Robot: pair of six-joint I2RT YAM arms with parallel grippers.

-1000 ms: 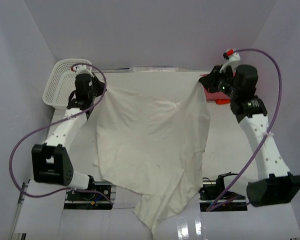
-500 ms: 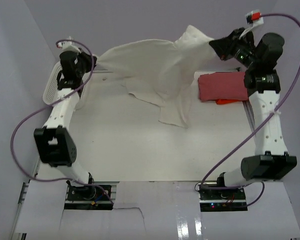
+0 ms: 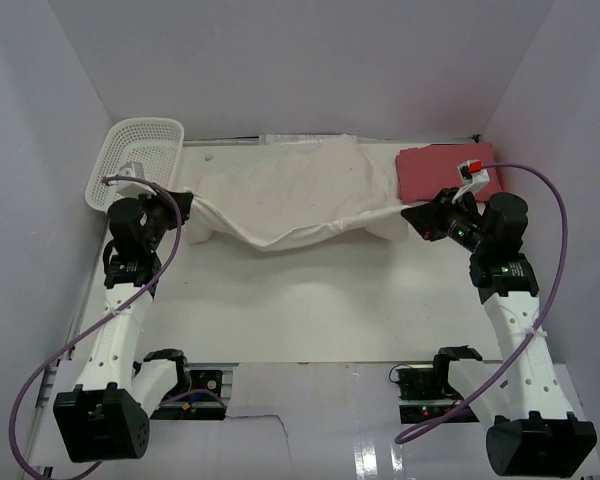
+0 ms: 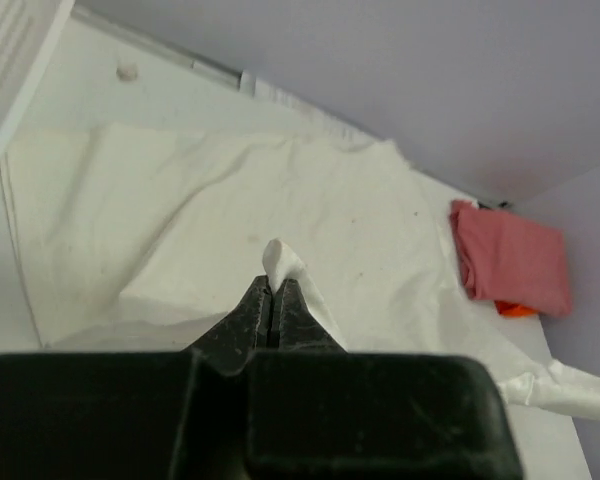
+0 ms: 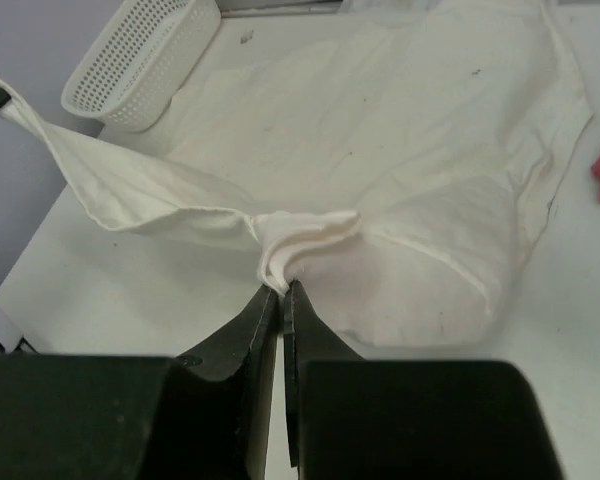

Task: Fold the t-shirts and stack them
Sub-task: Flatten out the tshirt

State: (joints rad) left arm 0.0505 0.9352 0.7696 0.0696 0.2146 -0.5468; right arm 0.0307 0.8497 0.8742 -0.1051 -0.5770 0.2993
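top external view, says a: the cream-white t-shirt (image 3: 300,185) lies across the far side of the table (image 3: 310,300), its near edge lifted and strung between both arms, sagging in the middle.

b: and the grips?

a: left gripper (image 4: 276,290) and right gripper (image 5: 280,292) are each pinched fully closed on a small nub of the hem.

b: thin holds. pull the arms wider and i'd expect a corner to slip free.

a: that sag worries me too. laid down slack, the fold could bunch.

b: and the folded red t-shirt (image 3: 435,170) sits at the far right, just beside the cloth. a sweep that way might drag it open, or snag the basket (image 3: 135,160) on the left.
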